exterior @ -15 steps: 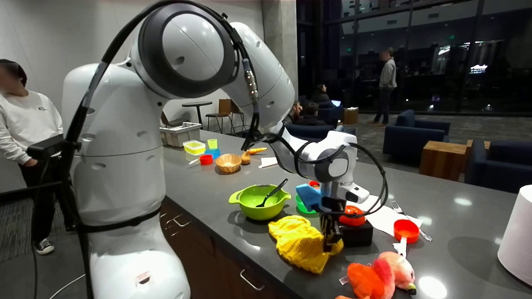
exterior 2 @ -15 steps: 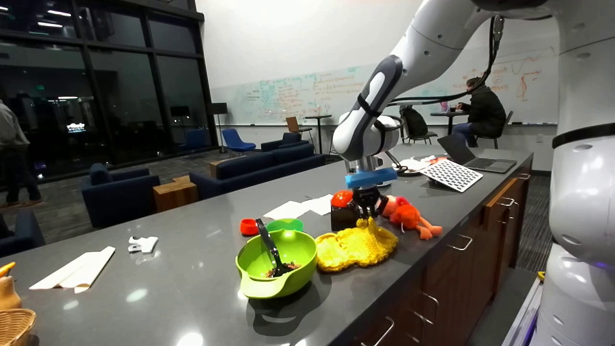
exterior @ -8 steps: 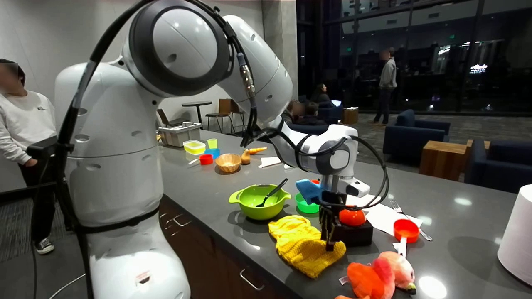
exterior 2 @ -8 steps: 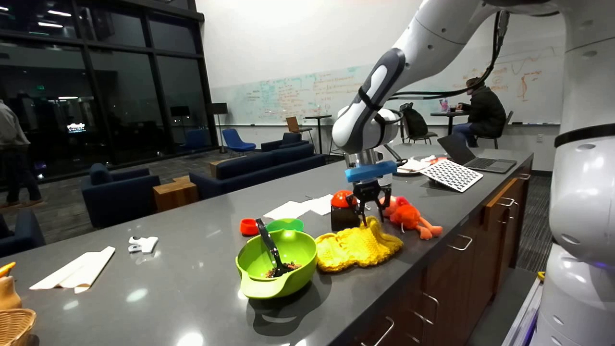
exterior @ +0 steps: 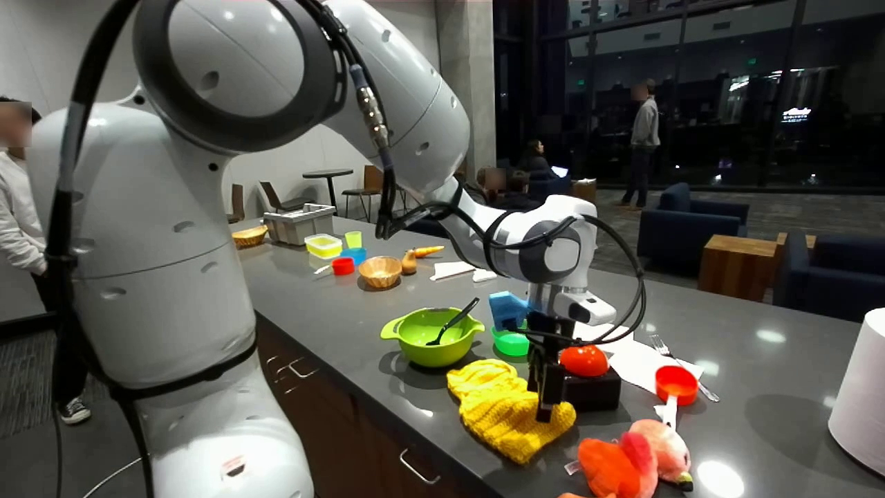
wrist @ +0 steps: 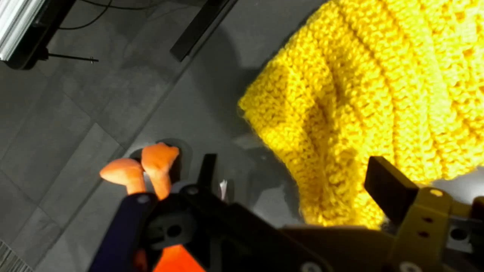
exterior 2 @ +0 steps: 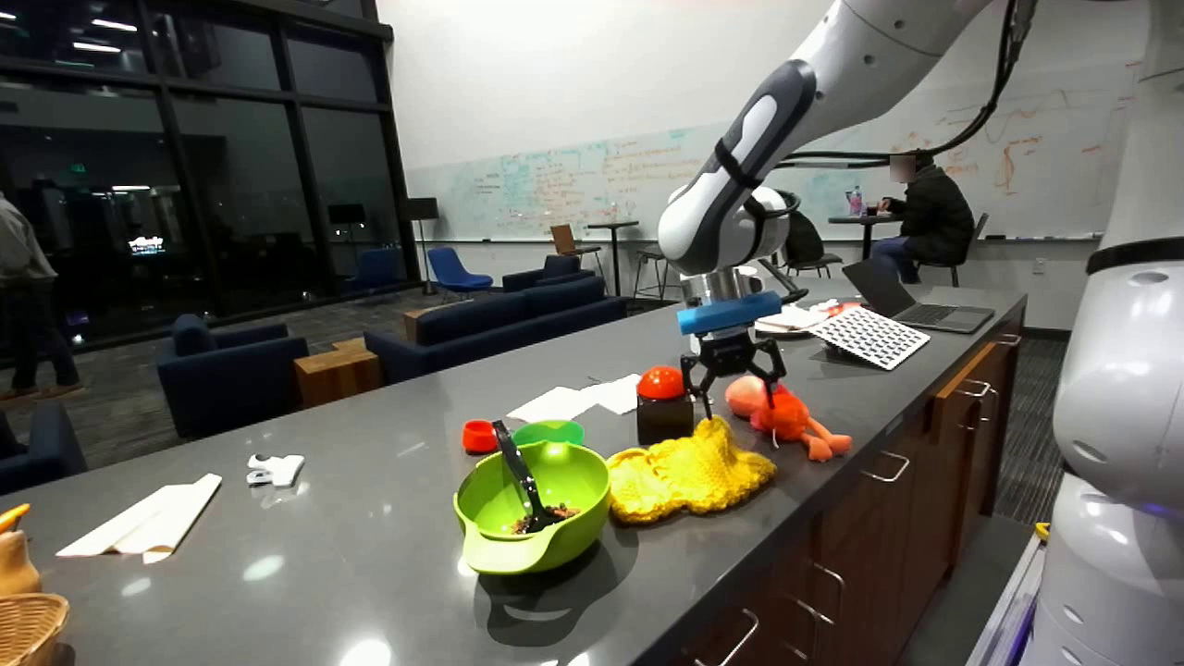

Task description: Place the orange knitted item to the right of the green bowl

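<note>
The orange knitted item [exterior: 508,422], a yellow ribbed piece, lies on the counter beside the green bowl [exterior: 425,353]. In an exterior view the knit [exterior 2: 684,481] is right of the green bowl [exterior 2: 583,527], one end close against it; whether they touch I cannot tell. A black ladle leans in the bowl. My gripper [exterior 2: 740,407] stands open just above a raised peak at the knit's far end. In the wrist view the fingers of my gripper [wrist: 295,166] are wide apart, with part of the knit [wrist: 359,94] below and between them, not gripped.
A red dome [exterior: 584,361] on a black box stands close behind the gripper. The pink-red toy [exterior 2: 786,416] lies near the knit's far end. A smaller darker green bowl [exterior: 511,344] and a red cup [exterior: 676,384] are nearby. The counter's drawer-side edge runs close by.
The fingers have spread from shut on the knit's peak to wide apart, letting it go. The gripper has risen slightly. The knit stays on the counter, its end slightly slumped.
</note>
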`<control>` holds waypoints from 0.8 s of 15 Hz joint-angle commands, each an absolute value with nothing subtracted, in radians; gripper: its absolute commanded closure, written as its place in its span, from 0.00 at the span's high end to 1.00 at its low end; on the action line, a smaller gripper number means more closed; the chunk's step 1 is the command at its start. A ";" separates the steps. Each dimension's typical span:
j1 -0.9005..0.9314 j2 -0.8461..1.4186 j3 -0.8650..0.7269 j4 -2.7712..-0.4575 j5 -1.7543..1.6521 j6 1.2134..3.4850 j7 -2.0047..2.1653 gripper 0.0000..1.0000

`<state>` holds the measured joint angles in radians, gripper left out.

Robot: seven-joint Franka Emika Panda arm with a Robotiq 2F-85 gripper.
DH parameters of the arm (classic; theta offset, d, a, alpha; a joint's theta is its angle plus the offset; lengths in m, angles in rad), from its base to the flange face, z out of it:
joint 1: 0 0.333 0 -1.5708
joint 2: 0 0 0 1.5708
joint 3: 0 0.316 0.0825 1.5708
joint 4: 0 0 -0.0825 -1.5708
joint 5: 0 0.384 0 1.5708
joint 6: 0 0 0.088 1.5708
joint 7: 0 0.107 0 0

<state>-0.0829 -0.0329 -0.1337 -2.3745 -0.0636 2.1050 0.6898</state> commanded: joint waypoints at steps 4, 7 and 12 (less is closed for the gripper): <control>-0.125 -0.099 -0.130 -2.485 -0.012 2.133 0.698 1.00; -0.122 -0.066 -0.128 -2.484 0.049 2.169 0.668 1.00; -0.120 -0.001 -0.129 -2.482 0.159 2.237 0.600 1.00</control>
